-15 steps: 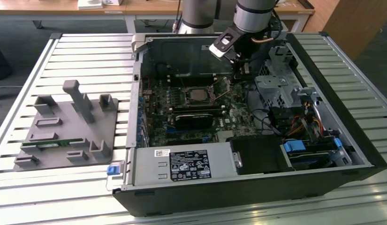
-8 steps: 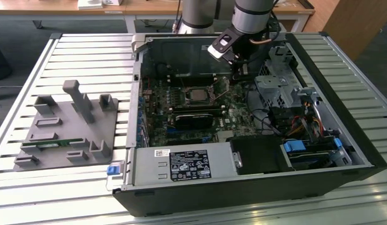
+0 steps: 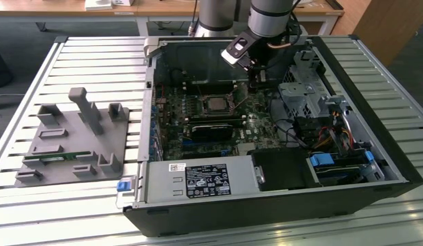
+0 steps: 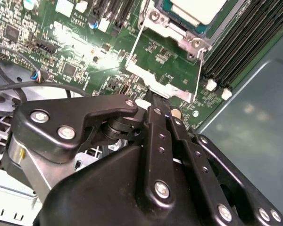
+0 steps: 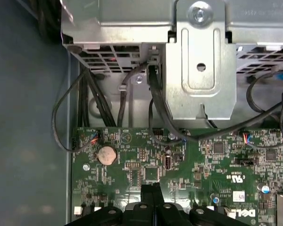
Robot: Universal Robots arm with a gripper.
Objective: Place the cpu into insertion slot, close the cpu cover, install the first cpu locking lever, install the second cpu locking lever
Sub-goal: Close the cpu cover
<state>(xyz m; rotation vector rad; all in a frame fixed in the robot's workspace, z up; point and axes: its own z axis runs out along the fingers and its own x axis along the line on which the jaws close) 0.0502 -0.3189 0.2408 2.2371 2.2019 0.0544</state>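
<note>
Exterior view: open computer case [image 3: 266, 218] lies on a slatted table [image 3: 61, 210], with a grey fixture tray [image 3: 61, 154] at 9 o'clock of the case. The cpu [image 3: 217, 105] is already seated flat in the insertion slot [image 3: 203, 97] near the middle of the motherboard. In the second wrist view its silver face [image 4: 198, 8] sits inside the slot's metal rim [image 4: 172, 29], with memory slots [image 4: 245, 42] just beside it. The cpu cover [image 4: 153, 81] is not closed. It stands tilted up off its hinge, and the green board shows through the cut-out middle. The gripper [image 3: 258, 77] hangs at about 1 o'clock of the slot, low inside the case. Its fingers are pressed together with no gap in both wrist views [image 4: 153, 100] [image 5: 151, 189], and the tips are right at the cover's free edge (touching it, as far as I can see; can't tell if the edge is pinched between them). First wrist view beyond the tips: a coin battery [image 5: 107, 154], black cables, and a metal drive cage [image 5: 200, 70]. The power supply [image 3: 197, 180] is at 6 o'clock of the slot.
</note>
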